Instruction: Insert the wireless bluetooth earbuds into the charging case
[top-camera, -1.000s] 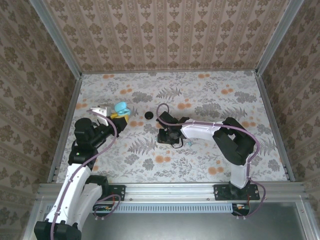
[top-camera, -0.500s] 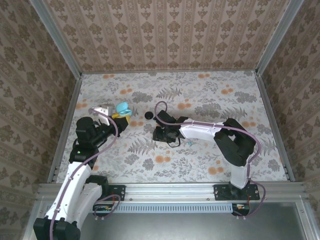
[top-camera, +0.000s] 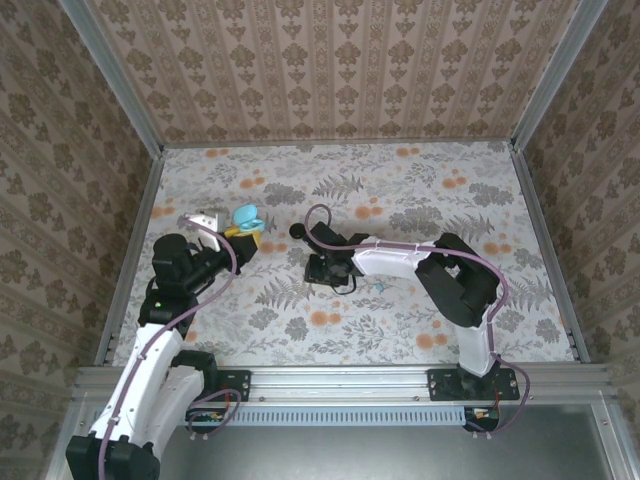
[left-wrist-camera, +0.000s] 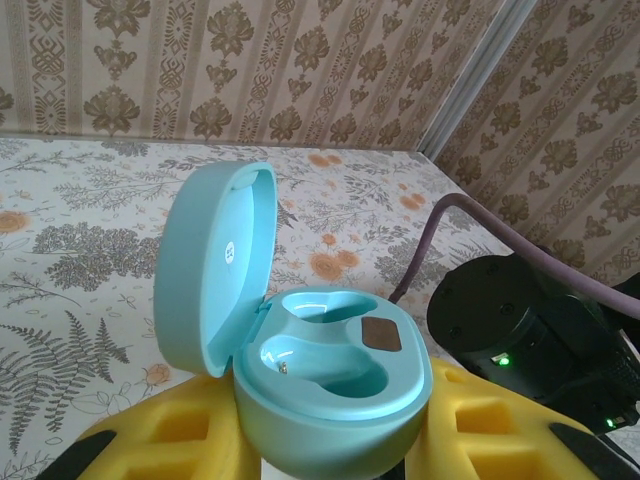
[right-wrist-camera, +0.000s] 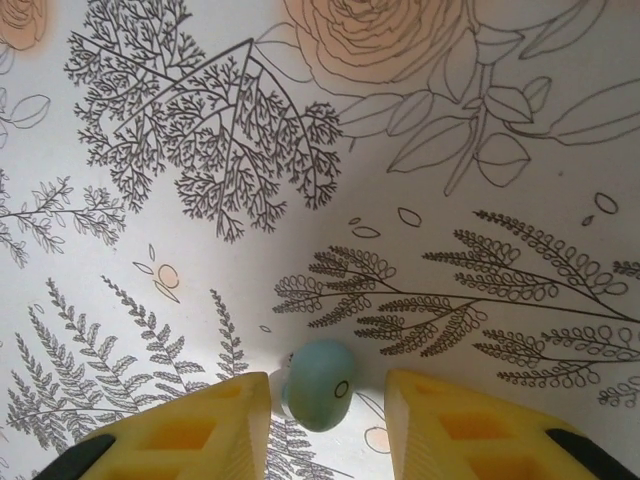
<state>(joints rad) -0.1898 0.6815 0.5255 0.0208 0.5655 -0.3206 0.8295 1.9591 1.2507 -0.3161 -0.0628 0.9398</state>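
Case (left-wrist-camera: 300, 340): turquoise, lid raised at 10 o'clock, inner wells exposed. Grasped by the left claw (left-wrist-camera: 335, 445), at 9 o'clock over the worktop (top-camera: 400, 190).
Earbud (right-wrist-camera: 315, 385): turquoise, lying on the worktop between the yellow fingers (right-wrist-camera: 180, 435) of the right claw (right-wrist-camera: 325, 405). That claw is released, with a gap at the earbud's 3 o'clock side.
Disc (top-camera: 298, 231): black, at 11 o'clock from the right claw.
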